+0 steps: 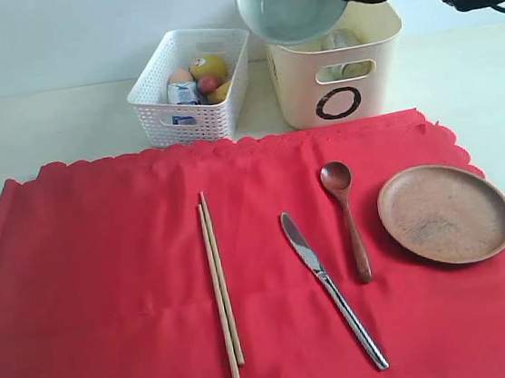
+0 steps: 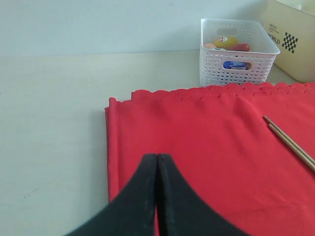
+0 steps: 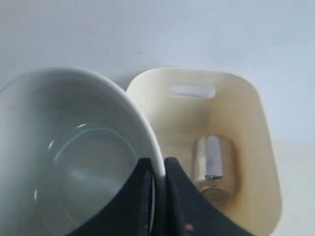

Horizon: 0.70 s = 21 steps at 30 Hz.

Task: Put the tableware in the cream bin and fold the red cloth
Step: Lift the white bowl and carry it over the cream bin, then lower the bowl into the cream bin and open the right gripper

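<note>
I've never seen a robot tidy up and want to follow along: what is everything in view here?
table: one, pale, under everything
red cloth: one, red, spread on the table
chopsticks: two, light wood, on the cloth
knife: one, steel, on the cloth
spoon: one, dark wood, between knife and plate
plate: one, brown, on the cloth's right side
cream bin: one, cream, behind the cloth
steel cup: one, shiny, inside the cream bin
white basket: one, white, beside the cream bin, holding food
bowl: one, pale greenish-white, above the cream bin
left gripper: one, black, shut, over the cloth's edge
right gripper: one, black, shut on the bowl's rim
</note>
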Available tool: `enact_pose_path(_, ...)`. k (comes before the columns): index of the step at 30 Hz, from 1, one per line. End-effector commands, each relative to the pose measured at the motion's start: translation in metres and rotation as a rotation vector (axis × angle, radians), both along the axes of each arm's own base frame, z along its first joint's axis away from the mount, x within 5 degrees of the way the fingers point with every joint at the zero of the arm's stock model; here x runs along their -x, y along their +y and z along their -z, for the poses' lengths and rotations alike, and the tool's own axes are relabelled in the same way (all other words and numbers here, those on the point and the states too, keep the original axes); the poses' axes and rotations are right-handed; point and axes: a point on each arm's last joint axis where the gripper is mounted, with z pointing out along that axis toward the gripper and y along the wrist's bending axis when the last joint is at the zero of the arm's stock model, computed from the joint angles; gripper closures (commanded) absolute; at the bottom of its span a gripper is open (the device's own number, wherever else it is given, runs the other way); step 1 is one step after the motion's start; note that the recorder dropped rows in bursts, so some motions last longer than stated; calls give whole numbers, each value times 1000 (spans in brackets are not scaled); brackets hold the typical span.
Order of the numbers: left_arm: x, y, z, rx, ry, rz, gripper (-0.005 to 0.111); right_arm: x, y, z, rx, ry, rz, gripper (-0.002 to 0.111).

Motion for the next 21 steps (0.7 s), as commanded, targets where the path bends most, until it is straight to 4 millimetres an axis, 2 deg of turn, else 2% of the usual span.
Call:
enact_pose_path(1, 0, 0, -2, 5, -10, 2, 107, -7, -9, 0, 80, -62, 94, 106)
enact_pose_path(5, 0, 0, -2, 5, -10, 2, 107, -14, -14, 7, 117, -95, 163, 106)
enact_pose_path(11, 0, 0, -2, 5, -10, 2, 107, -26, -9, 18, 154, -80, 123, 104)
enact_pose_path(21, 0, 0, -2, 5, -10, 2, 107, -29, -7, 27, 183, -65, 97, 77)
